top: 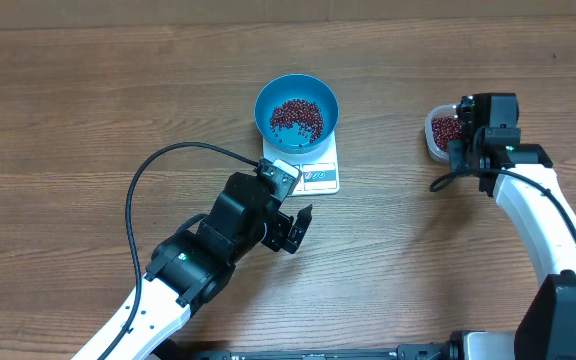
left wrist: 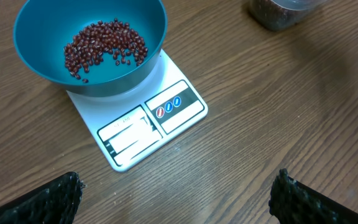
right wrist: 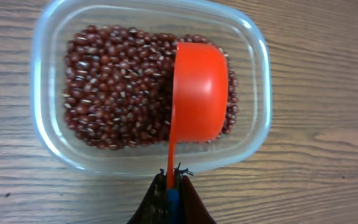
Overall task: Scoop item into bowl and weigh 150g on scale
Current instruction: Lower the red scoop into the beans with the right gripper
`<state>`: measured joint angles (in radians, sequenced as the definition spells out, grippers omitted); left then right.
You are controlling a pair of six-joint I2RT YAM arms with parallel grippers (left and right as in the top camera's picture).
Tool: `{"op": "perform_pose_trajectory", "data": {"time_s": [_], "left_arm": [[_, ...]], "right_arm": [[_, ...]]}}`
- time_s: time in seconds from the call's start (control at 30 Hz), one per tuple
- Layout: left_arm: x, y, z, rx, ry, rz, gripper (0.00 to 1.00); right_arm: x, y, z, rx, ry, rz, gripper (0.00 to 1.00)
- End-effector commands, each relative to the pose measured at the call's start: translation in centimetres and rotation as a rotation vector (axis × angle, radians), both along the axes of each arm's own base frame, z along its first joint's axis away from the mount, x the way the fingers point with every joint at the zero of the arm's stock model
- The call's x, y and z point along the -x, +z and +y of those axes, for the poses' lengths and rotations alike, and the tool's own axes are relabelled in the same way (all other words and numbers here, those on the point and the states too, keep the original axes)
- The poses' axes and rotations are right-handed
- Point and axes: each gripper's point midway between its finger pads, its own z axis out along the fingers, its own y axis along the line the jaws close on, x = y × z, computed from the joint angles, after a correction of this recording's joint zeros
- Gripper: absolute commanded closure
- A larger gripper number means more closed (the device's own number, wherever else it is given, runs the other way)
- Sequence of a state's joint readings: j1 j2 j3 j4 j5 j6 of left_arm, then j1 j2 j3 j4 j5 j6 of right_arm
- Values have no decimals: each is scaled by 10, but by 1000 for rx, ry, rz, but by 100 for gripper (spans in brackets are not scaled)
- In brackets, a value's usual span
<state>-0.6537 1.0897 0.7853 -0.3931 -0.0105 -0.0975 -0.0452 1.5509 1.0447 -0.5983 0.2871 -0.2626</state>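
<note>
Scooping step: right gripper [right wrist: 169, 186] clamped on orange scoop [right wrist: 197, 93] handle, scoop edge-on among beans [right wrist: 117, 87] in tub [right wrist: 253, 56]. Left gripper [left wrist: 176, 190] wide, empty, near scale [top: 320, 178] carrying part-filled bowl [top: 268, 100]. Next: dig, lift level, carry over.

Bright, even light from above across the worktop [top: 68, 90], shadows soft and faint, a slight one under the bowl [left wrist: 36, 56] on the scale [left wrist: 89, 112]. Right wrist view: beans [right wrist: 117, 93] sharp, mild glare on the clear tub [right wrist: 257, 62] rim, scoop [right wrist: 197, 93] flat saturated orange, right hand [right wrist: 171, 186] at the bottom edge dark and blurred.
</note>
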Motion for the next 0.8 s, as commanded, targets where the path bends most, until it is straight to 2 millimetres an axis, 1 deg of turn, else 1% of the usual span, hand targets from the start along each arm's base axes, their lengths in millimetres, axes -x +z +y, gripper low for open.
{"op": "perform_pose_trajectory", "data": {"time_s": [0.0,0.1,0.2,0.3,0.37,0.6,0.77], "left_arm": [[-3,11,-3,18,-6,-18,1],[-3,11,-3,18,-6,-18,0],[-3,11,-3,18,-6,-18,0],[-5,12,-3,20,-3,-25,1],[-5,12,-3,20,-3,-26,0],[-5,12,-3,20,-3,-26,1],[-5,12,-3,20,-3,-26,0]], "right_arm": [[1,1,-13,-1,-35,-4,96],[4,0,-19,-1,-52,4,96],[4,0,-20,-6,-53,3,96],[2,-3,-10,-57,-22,1,96],[2,-5,-8,-62,-8,8,96],[3,-21,-8,-56,9,59,96],[6,-38,-8,-62,8,108,96]]}}
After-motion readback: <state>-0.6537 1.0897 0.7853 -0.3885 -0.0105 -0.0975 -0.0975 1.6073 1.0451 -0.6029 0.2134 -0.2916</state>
